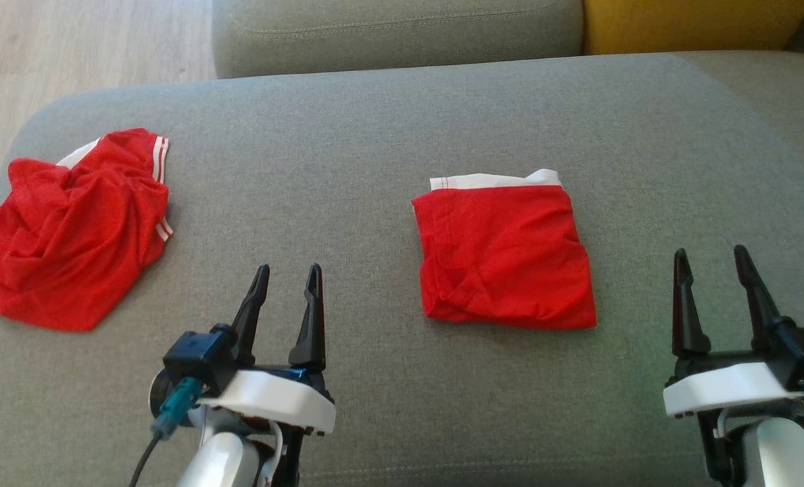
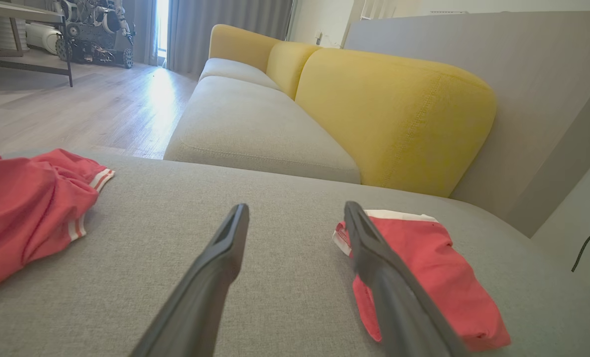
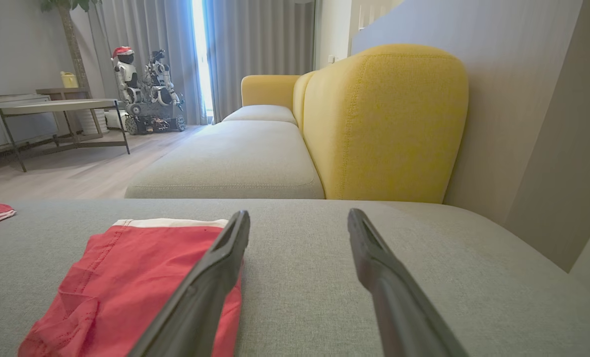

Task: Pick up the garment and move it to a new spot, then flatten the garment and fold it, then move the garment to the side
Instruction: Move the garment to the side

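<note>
The folded red garment lies flat on the grey seat, a bit right of the middle. It has a white band on its far side. The crumpled red garment sits in a heap at the seat's left edge. The two are well apart.

The left end effector is over the near edge of the seat, between the two garments. Its fingers are spread wide and hold nothing. The right end effector is by the near right corner. It is spread wide too, with nothing in it.

The head view looks down and gives both garments whole. The left wrist view looks low across the seat, and one dark finger covers part of the folded garment. It adds a big yellow cushion past the far edge. The right wrist view adds another robot and a table far off on the wood floor.
</note>
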Tool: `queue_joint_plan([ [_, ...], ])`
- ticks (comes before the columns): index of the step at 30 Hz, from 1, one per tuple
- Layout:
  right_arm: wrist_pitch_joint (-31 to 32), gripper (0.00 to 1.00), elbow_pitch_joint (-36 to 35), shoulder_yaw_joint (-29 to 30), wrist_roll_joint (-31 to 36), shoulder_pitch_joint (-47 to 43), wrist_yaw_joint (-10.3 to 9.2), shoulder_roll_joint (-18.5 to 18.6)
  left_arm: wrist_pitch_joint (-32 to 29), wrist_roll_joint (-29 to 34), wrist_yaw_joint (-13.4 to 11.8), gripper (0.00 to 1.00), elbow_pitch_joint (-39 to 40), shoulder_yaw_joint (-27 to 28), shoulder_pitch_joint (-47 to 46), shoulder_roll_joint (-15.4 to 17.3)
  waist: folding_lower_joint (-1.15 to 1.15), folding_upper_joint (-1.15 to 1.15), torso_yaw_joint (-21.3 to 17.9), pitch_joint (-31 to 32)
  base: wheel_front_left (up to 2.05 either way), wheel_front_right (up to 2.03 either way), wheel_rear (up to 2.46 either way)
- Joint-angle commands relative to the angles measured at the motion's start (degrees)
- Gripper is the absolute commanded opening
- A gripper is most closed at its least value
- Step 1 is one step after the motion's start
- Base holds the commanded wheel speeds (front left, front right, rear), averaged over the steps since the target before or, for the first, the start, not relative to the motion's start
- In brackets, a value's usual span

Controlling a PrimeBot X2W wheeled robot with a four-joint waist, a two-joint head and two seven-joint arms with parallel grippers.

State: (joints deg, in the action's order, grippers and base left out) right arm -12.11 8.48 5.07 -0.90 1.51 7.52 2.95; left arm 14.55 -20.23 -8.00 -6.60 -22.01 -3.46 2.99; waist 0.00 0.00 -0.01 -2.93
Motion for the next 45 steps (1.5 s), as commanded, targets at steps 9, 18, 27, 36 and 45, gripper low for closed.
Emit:
queue_joint_plan([
  [9, -0.6, 1.0, -0.8, -1.4, 0.4, 1.2, -0.03, 0.1, 0.4, 0.5, 0.2, 1.0, 2.5, 1.6, -1.2, -0.1, 0.0, 0.0, 0.1, -0.3, 0.0, 0.0, 0.0],
  [18, -0.6, 1.0, -0.5, -1.2, 0.2, 1.2, -0.03, 0.0, 0.4, 0.7, 0.2, 1.0, 2.0, 1.4, -1.1, -0.1, 0.0, 0.0, 0.3, -0.4, 0.0, 0.0, 0.0],
  [27, -0.2, 1.0, -0.4, -2.8, -1.1, 1.9, -0.03, 0.4, 0.4, 0.6, 0.2, 1.0, 2.0, 1.0, -1.6, -0.1, 0.0, 0.0, 1.0, -1.4, 0.0, 0.0, 0.0],
  [36, 6.0, 1.0, 3.3, -6.1, -14.1, 9.2, -0.03, 2.0, 0.4, 0.4, 0.7, 1.0, 2.1, 1.2, -3.9, -0.1, 0.0, 0.0, 2.2, -6.8, 0.0, 0.0, 0.0],
  [45, 12.0, 1.0, 12.0, -7.2, -19.1, 16.1, -0.03, 2.4, 0.4, 0.2, 1.0, 1.0, 2.4, 0.5, -6.8, -0.1, 0.0, 0.0, 4.3, -11.4, 0.0, 0.0, 0.0],
])
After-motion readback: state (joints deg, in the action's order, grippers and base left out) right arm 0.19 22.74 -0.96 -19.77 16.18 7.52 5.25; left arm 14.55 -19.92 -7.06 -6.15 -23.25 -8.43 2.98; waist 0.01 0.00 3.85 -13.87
